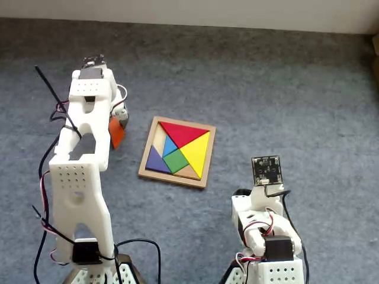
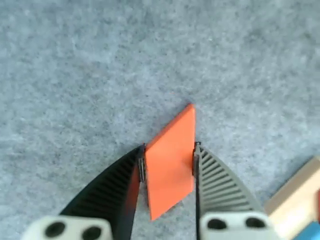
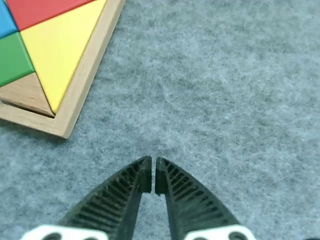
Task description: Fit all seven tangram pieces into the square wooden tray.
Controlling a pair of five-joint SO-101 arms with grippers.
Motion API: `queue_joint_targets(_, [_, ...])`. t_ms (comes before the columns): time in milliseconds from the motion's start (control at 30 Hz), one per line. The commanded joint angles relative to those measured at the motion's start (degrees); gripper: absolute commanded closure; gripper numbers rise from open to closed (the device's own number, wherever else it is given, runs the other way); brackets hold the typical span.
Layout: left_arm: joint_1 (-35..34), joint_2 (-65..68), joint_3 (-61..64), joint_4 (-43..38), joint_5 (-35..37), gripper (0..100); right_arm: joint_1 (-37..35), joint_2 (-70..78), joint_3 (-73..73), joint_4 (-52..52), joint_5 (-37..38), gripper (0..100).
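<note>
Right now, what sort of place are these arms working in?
Likely a tabletop robot practice bench: a grey felt-like mat covers the surface, the left arm and the right arm stand side by side, and a wooden tray of tangram pieces lies between them.

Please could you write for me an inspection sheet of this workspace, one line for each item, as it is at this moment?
Surface: grey carpet, flat.
Job's things: wooden tray holds red piece, yellow piece, blue piece, green piece and purple piece; two wood-coloured areas, gaps or pieces cannot be told; orange piece outside the tray.
Clutter: nothing seen.
Grippers: left gripper shut on the orange piece, beside the tray; right gripper shut, empty, over the carpet near a tray corner.
Cables: wires hang along the left arm.
Surroundings: pale strip beyond the carpet's far edge.
</note>
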Motion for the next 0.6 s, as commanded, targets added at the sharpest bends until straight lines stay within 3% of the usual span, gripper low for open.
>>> queue_joint_targets(0, [5.4, -6.5, -1.2, 4.0, -1.2, 97, 0.6, -0.7, 6.1, 0.2, 0.0, 96.9])
queue_joint_targets(333, [15.7, -10.3, -1.0, 7.7, -1.0, 97, 0.6, -0.7, 6.1, 0.2, 0.0, 96.9])
queue_joint_targets(567, [16.8, -10.1, -1.0, 7.2, -0.9, 97, 0.6, -0.7, 6.1, 0.2, 0.0, 96.9])
